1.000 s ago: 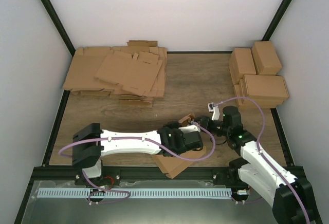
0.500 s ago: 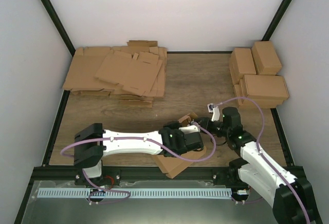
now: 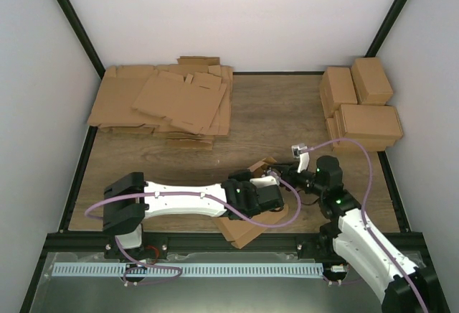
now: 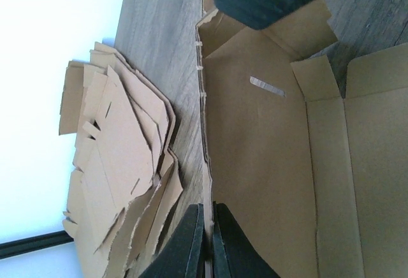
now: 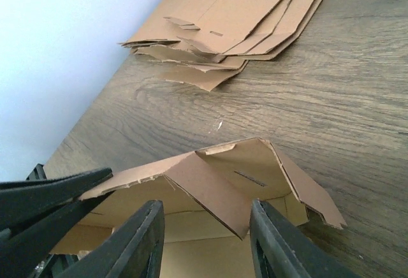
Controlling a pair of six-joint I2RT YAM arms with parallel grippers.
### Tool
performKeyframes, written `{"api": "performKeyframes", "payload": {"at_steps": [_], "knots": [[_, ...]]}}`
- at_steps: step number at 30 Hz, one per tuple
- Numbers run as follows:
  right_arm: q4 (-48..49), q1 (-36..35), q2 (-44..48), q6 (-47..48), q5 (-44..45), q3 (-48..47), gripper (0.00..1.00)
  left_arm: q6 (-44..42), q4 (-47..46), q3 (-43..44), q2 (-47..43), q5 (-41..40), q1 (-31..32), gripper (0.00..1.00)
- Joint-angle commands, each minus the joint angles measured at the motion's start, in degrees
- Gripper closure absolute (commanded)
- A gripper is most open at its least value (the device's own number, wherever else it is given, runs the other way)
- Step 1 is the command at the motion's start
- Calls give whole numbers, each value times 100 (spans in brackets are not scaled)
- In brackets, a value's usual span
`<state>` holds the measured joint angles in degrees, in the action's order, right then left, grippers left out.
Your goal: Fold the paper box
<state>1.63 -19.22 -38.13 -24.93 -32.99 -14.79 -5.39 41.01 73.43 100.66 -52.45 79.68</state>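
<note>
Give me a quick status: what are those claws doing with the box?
Left gripper shut on paper box wall. Right gripper open, facing raised flap. Sheet heap apart, far edge.

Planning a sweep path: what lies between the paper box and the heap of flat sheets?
Only bare table, in the right wrist view, between paper box and heap.
</note>
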Motion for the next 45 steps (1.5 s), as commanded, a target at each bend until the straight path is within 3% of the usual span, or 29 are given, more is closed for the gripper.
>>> {"api": "performKeyframes", "payload": {"at_steps": [1,8,18,25,28,32,34,41,45], "knots": [[907,-11,37,356,-201,181,61,-180,-184,-127,-19,161,37,96],[1121,-11,-459,494,-229,124,63,-236,-238,-144,-53,221,34,96],[1385,-23,-584,585,-373,239,85,-129,-240,-30,-158,738,29,91],[1799,-89,-813,613,-237,390,93,-46,-19,166,-227,1220,-62,83],[1903,-119,-920,645,-110,417,97,53,42,254,-328,1529,-124,69],[2037,-167,-924,666,114,476,97,396,5,466,-693,2388,-369,38],[2109,-199,-937,691,155,488,97,644,-39,562,-958,3081,-663,28],[2339,-331,-1087,770,257,546,96,1733,-648,22,-2053,5486,-2184,22],[2466,-410,-1250,819,282,532,94,2048,-987,-498,-2115,6756,-3102,22]]}}
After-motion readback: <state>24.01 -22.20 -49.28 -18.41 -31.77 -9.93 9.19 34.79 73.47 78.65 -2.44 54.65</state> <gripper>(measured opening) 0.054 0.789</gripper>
